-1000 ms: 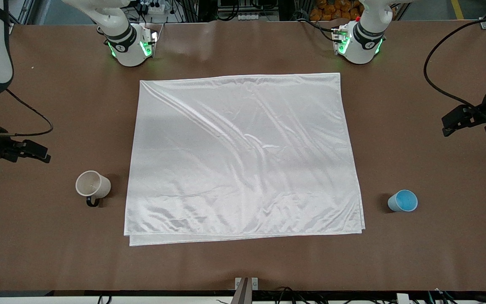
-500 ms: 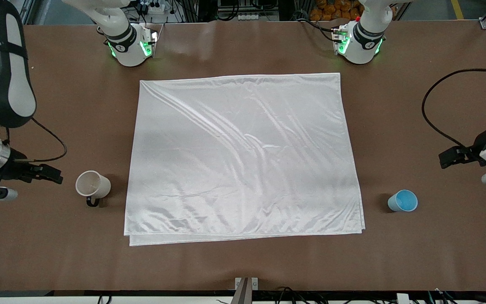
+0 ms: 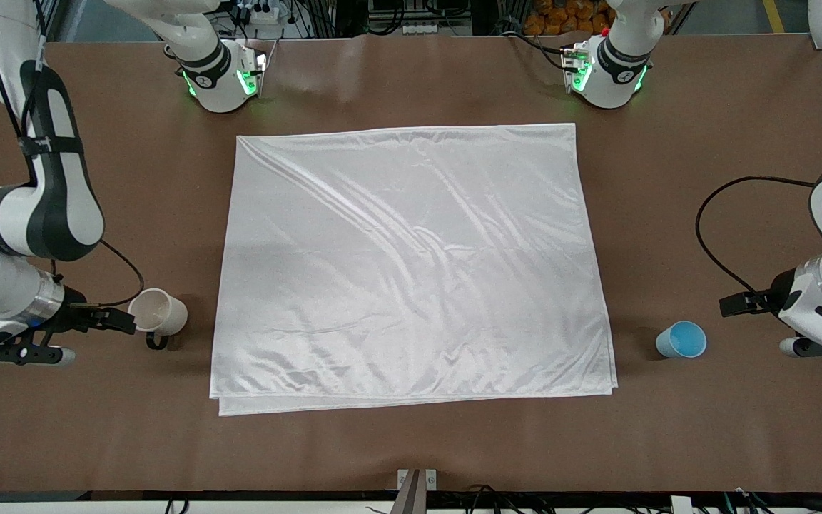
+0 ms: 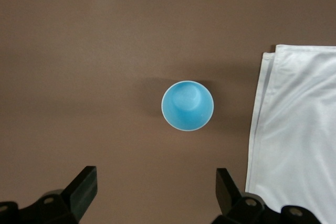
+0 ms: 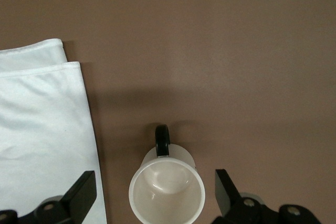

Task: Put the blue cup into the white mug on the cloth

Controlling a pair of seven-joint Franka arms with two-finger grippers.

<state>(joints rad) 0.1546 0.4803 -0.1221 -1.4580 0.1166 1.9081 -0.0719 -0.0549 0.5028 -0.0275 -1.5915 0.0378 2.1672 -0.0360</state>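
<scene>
Flanking the cloth point(image 3: 411, 264): spread right hand point(image 5: 155, 192) at white mug point(image 3: 158, 314), spread left hand point(image 4: 156, 190) near blue cup point(image 3: 681, 340).

The front view looks steeply down on the whole bench point(image 3: 411, 442) from high across it, facing both arm bases at 12 o'clock. Each wrist view looks straight down from close above. The left one shares the blue cup point(image 4: 187, 105) and a cloth point(image 4: 299, 129) corner with it, the right one the white mug point(image 5: 167, 190) and another corner.
</scene>
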